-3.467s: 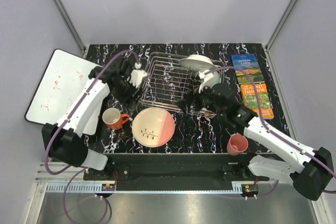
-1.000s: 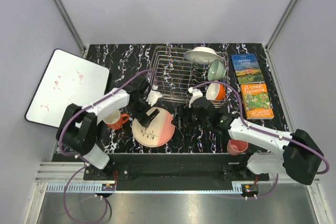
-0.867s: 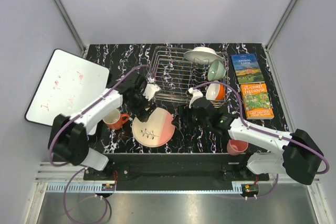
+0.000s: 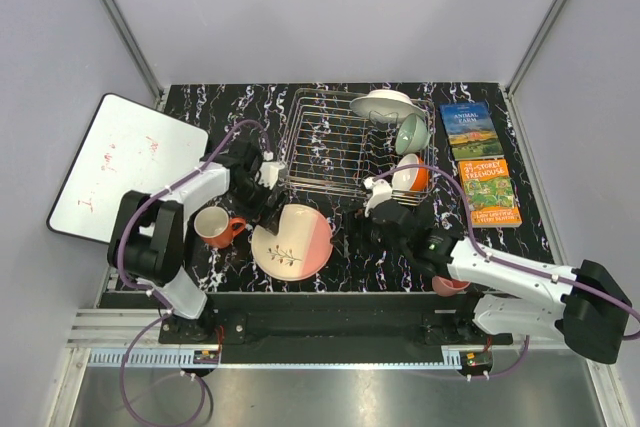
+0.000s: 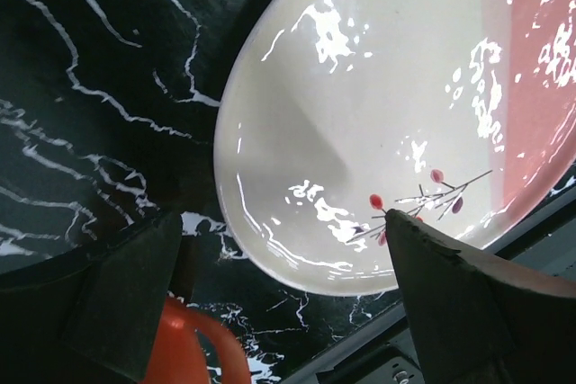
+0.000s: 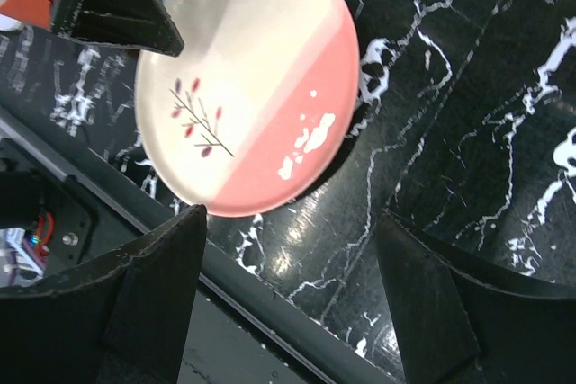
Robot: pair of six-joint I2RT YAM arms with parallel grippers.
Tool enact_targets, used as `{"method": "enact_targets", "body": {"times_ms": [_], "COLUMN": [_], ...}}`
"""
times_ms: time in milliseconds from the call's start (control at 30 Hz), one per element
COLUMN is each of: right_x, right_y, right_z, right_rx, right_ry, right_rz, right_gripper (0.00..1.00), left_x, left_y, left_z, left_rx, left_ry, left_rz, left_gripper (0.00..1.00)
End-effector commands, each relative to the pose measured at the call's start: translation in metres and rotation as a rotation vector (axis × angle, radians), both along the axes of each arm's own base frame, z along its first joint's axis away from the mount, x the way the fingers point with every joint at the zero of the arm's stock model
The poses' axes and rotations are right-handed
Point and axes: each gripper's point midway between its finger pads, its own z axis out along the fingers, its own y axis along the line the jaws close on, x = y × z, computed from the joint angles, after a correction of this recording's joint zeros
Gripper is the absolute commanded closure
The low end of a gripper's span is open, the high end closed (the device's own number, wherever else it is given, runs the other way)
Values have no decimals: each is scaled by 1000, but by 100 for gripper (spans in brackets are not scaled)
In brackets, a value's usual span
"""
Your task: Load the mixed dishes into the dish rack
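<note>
The pink-and-cream plate (image 4: 293, 242) with its twig drawing lies flat on the table in front of the dish rack (image 4: 335, 152). My left gripper (image 4: 270, 209) hangs open over the plate's far left rim (image 5: 270, 249), and the orange-red mug (image 4: 213, 226) stands just to its left. My right gripper (image 4: 378, 232) is open over bare table right of the plate (image 6: 243, 87). The white plate (image 4: 385, 104), mint-green bowl (image 4: 411, 133) and orange bowl (image 4: 412, 175) sit at the rack's right end. The pink cup (image 4: 450, 282) peeks from under my right arm.
Two colourful books (image 4: 470, 129) (image 4: 488, 192) lie right of the rack. A white board (image 4: 125, 167) overhangs the table's left side. The table's front edge (image 6: 270, 312) runs some way in front of my right gripper's fingers.
The orange bowl now rests in the rack. My left gripper has drawn back left from above the plate's middle to its rim. My right arm has shifted right, away from the plate.
</note>
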Motion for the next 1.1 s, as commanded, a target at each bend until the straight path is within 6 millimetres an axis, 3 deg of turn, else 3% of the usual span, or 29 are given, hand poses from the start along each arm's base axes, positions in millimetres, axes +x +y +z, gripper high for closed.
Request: {"method": "enact_targets", "body": {"times_ms": [0, 300, 533, 700, 867, 1067], "right_x": [6, 3, 7, 12, 22, 25], "right_y": [2, -1, 22, 31, 21, 20], "right_z": [7, 5, -17, -36, -47, -53], "right_rx": [-10, 4, -92, -148, -115, -108], "right_ry": [-15, -6, 68, 131, 208, 238], "right_rz": [-29, -36, 34, 56, 32, 35], "right_gripper": [18, 19, 20, 21, 21, 22], "left_x": [5, -3, -11, -12, -18, -22], "left_y": [-13, -23, -33, -34, -35, -34], "left_z": [-13, -28, -25, -23, -27, -29], "left_rx": [-18, -7, -7, -15, -30, -29], "left_ry": [3, 31, -10, -16, 23, 36], "left_rz": [-46, -107, -181, -207, -234, -254], "left_gripper": [1, 1, 3, 21, 44, 57]}}
